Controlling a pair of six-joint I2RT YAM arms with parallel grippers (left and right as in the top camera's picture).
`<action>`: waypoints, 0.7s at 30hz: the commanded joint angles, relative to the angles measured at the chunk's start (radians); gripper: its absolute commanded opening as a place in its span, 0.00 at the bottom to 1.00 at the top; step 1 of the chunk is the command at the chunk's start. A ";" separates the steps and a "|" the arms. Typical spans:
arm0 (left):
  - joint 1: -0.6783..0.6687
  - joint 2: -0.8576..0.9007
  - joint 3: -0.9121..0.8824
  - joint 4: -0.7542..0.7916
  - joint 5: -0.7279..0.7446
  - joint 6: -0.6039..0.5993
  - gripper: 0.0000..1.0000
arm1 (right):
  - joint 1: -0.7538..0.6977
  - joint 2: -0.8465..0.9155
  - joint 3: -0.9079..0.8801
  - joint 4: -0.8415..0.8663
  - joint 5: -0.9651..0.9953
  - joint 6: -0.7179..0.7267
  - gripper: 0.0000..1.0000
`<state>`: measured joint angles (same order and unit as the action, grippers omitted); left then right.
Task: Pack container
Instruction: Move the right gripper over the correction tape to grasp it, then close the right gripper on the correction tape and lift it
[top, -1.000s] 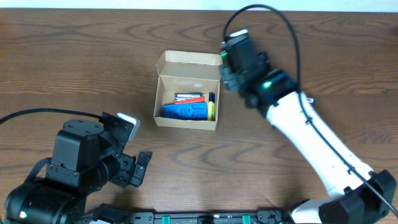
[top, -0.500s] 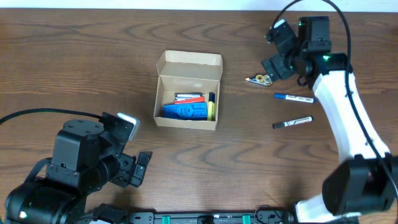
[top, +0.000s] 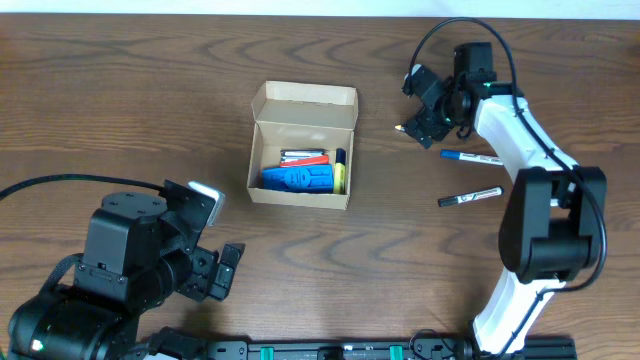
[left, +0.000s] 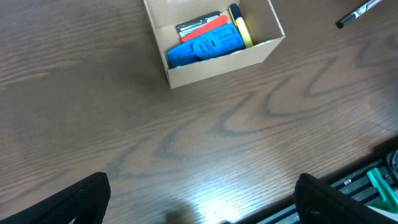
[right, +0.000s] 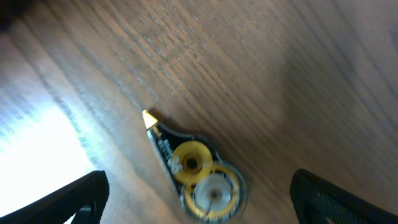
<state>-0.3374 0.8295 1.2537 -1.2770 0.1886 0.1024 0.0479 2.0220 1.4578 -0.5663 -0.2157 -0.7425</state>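
The tan cardboard container (top: 300, 190) stands open, flap lid tipped back. It holds a blue item (top: 296, 179), red and dark pens and a yellow marker. It also shows in the left wrist view (left: 214, 62). My right gripper (top: 424, 108) is open just above a clear correction-tape dispenser with yellow wheels (right: 199, 177), which lies between the spread fingers (right: 199, 211). In the overhead view only its tip (top: 400, 128) shows. A blue marker (top: 472, 157) and a black marker (top: 470, 197) lie on the table. My left gripper (left: 199, 214) is open and empty near the front edge.
The wooden table (top: 130, 90) carries nothing else. A black cable loops over the right arm (top: 530, 130). The left arm's bulk (top: 130, 260) fills the front left corner. The table's front edge and a rail show in the left wrist view (left: 373, 180).
My right arm swung away from the container to the far right, then came back left and lower over the dispenser. The left arm has not moved.
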 joint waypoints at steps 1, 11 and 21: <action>0.003 0.001 0.014 -0.003 0.011 0.006 0.95 | -0.010 0.040 0.000 0.024 -0.035 -0.051 0.96; 0.003 0.001 0.014 -0.003 0.011 0.006 0.95 | -0.052 0.092 0.000 0.080 -0.133 -0.085 0.95; 0.003 0.001 0.014 -0.003 0.011 0.006 0.95 | -0.088 0.120 0.000 0.080 -0.186 -0.085 0.98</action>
<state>-0.3374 0.8291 1.2537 -1.2770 0.1886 0.1024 -0.0303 2.1212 1.4574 -0.4858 -0.3637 -0.8173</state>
